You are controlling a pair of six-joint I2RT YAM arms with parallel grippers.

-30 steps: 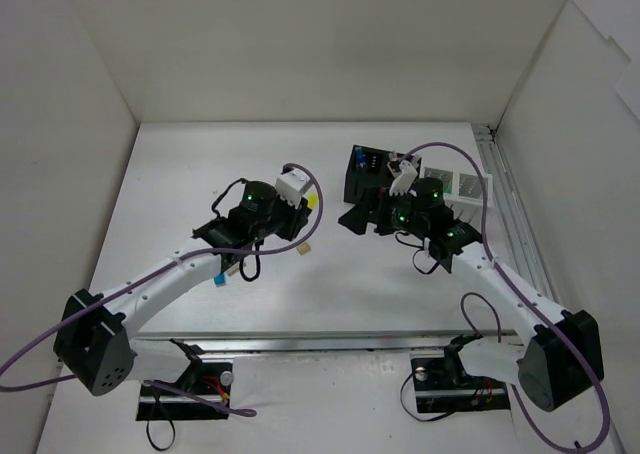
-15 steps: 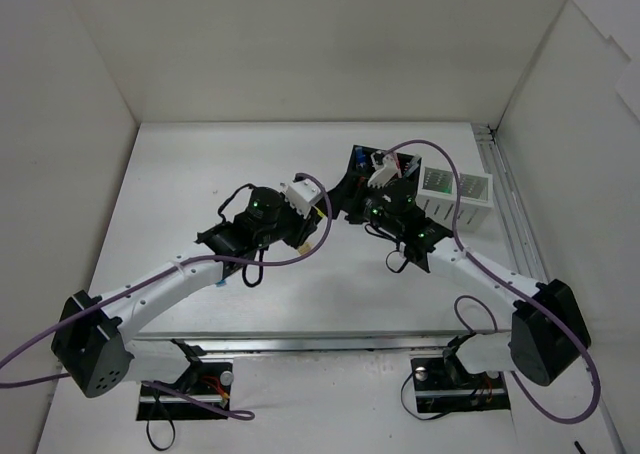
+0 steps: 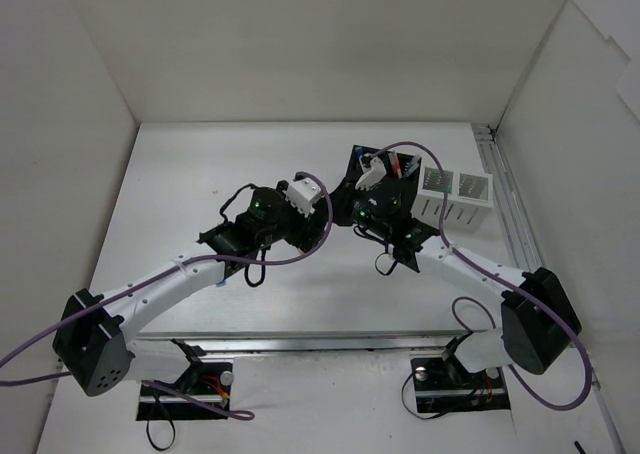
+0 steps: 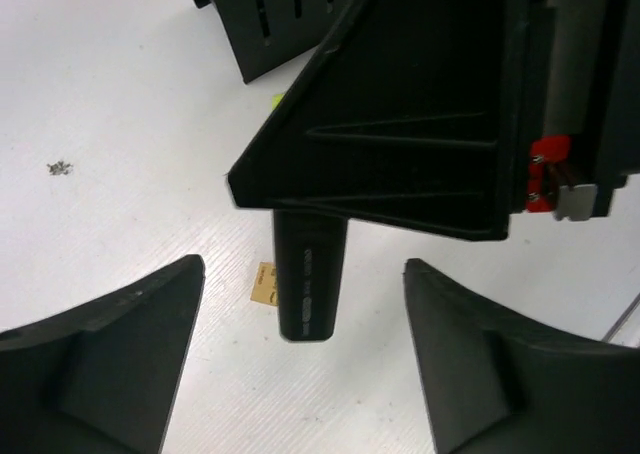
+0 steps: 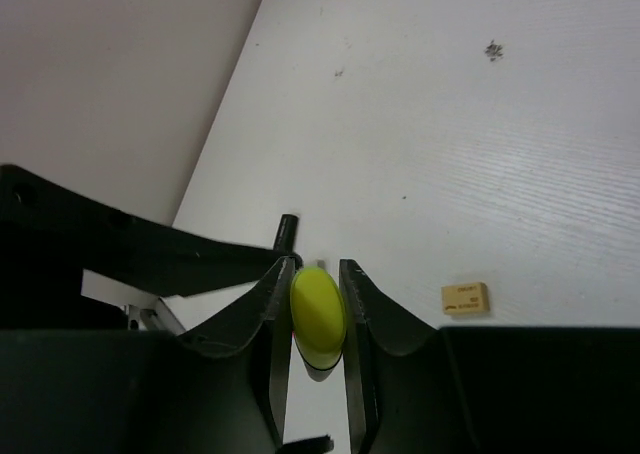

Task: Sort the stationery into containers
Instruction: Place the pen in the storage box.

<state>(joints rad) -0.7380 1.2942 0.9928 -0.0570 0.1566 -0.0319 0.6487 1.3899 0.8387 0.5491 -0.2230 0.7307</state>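
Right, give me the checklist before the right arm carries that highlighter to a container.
1. Right gripper shut on the yellow-green highlighter: ok.
2. Left gripper open, its fingers touching nothing: ok.
3. Free slot in the black organizer: cannot tell, it is mostly hidden from above.
4. White organizer standing upright: ok.
5. Beige eraser lying on the table apart from both grippers: ok.
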